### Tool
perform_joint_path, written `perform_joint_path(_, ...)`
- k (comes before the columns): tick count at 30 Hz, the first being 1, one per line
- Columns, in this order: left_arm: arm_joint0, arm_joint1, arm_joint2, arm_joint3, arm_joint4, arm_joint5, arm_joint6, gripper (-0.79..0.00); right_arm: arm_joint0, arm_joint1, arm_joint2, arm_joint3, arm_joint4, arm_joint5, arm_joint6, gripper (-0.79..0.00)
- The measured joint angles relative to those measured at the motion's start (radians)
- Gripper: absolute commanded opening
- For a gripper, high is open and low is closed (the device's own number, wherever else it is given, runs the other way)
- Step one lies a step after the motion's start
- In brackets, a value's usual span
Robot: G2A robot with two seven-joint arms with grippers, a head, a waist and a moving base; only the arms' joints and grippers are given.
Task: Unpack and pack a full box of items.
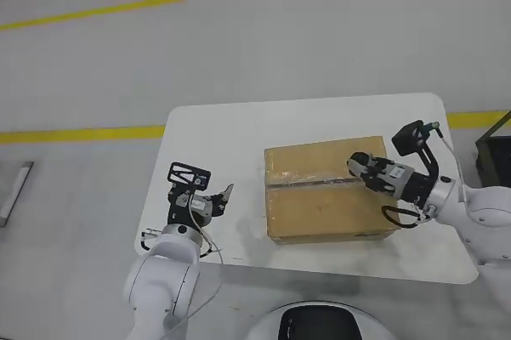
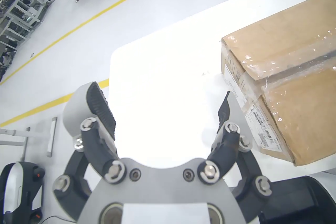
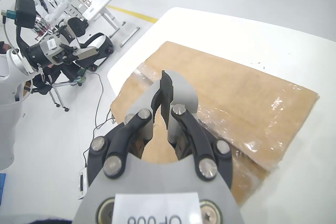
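box (image 1: 326, 189) lies under the clenched right tool (image 1: 354, 165), beside the released left tool (image 1: 226, 194).

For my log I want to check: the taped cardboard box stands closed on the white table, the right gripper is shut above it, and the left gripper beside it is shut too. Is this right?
Not quite: the left gripper is open, its jaws spread wide, as the left wrist view shows. The box is closed on the table, the right gripper shut above it.
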Motion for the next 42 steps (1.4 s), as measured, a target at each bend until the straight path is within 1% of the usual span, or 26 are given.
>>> perform_joint_path(5, -0.001, 0.000, 0.001, 0.000, 0.000, 0.000, -0.001, 0.000, -0.001, 0.001, 0.003, 0.000, -0.005, -0.003, 0.001, -0.785)
perform_joint_path(8, -0.001, 0.000, 0.001, 0.000, 0.000, 0.000, -0.001, 0.000, -0.011, 0.002, 0.002, -0.006, -0.061, -0.024, -0.028, -0.785)
perform_joint_path(11, -0.001, 0.000, 0.001, 0.000, 0.000, 0.000, -0.001, 0.000, 0.001, -0.001, -0.047, -0.019, -0.098, -0.048, -0.047, -0.785)
perform_joint_path(15, -0.001, 0.000, 0.001, 0.000, 0.000, 0.000, -0.001, 0.000, 0.065, -0.020, -0.192, -0.003, -0.216, -0.060, -0.112, -0.785)
perform_joint_path(19, -0.001, 0.000, 0.001, 0.000, 0.000, 0.000, -0.001, 0.000, 0.191, -0.053, -0.380, 0.068, -0.345, -0.051, -0.178, -0.785)
perform_joint_path(22, -0.001, 0.000, 0.001, 0.000, 0.000, 0.000, -0.001, 0.000, 0.287, -0.081, -0.495, 0.139, -0.444, -0.054, -0.238, -0.785)
perform_joint_path(26, -0.001, 0.000, 0.001, 0.000, 0.000, 0.000, -0.001, 0.000, 0.351, -0.112, -0.585, 0.235, -0.475, 0.013, -0.276, -0.785)
perform_joint_path(29, -0.001, 0.000, 0.001, 0.000, 0.000, 0.000, -0.001, 0.000, 0.357, -0.124, -0.612, 0.285, -0.483, 0.058, -0.277, -0.785)
perform_joint_path(33, -0.001, 0.000, 0.001, 0.000, 0.000, 0.000, -0.001, 0.000, 0.340, -0.131, -0.614, 0.312, -0.474, 0.076, -0.285, -0.785)
perform_joint_path(42, -0.001, 0.000, 0.001, 0.000, 0.000, 0.000, -0.001, 0.000, 0.271, -0.124, -0.559, 0.276, -0.482, 0.068, -0.305, -0.785)
